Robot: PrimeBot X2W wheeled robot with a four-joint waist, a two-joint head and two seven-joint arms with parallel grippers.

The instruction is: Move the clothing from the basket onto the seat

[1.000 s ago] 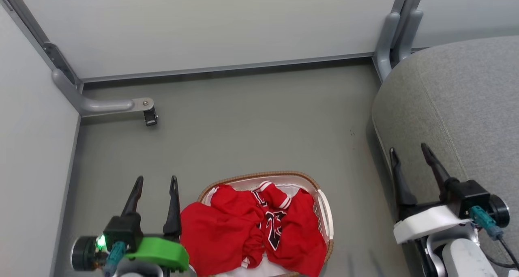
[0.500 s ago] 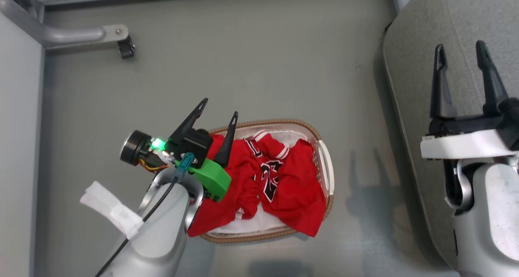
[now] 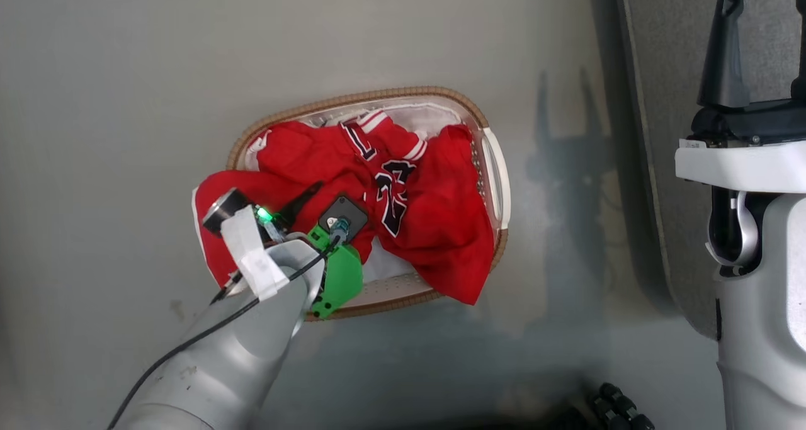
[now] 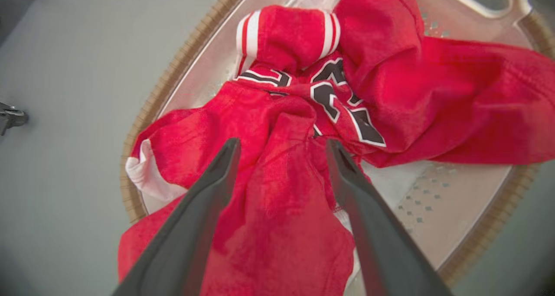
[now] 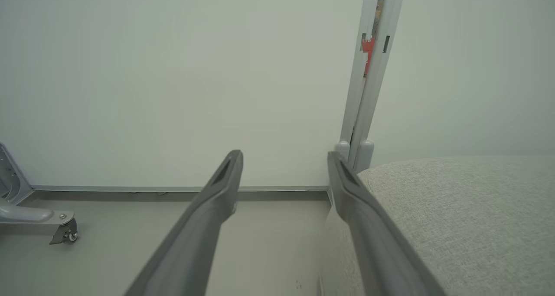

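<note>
Down in the left wrist view the left gripper (image 4: 282, 145) stands spread wide and holds nothing, its two dark fingers on either side of a raised fold of plain red cloth. Whether the tips touch the cloth I cannot tell. The clothing (image 3: 441, 222) is crumpled red sportswear with white-striped trim, and the jersey (image 3: 389, 194) among it bears black numerals edged in white. It lies in the basket (image 3: 352, 98), an oval white perforated one with a brown woven rim, at the centre of the head view. Red cloth spills over the rim at the left and the lower right. A white liner (image 3: 385, 267) shows beneath. The right gripper (image 5: 284, 156) is likewise spread and empty, over the grey fabric seat (image 5: 455, 209) at the right of the head view, apart from the basket.
</note>
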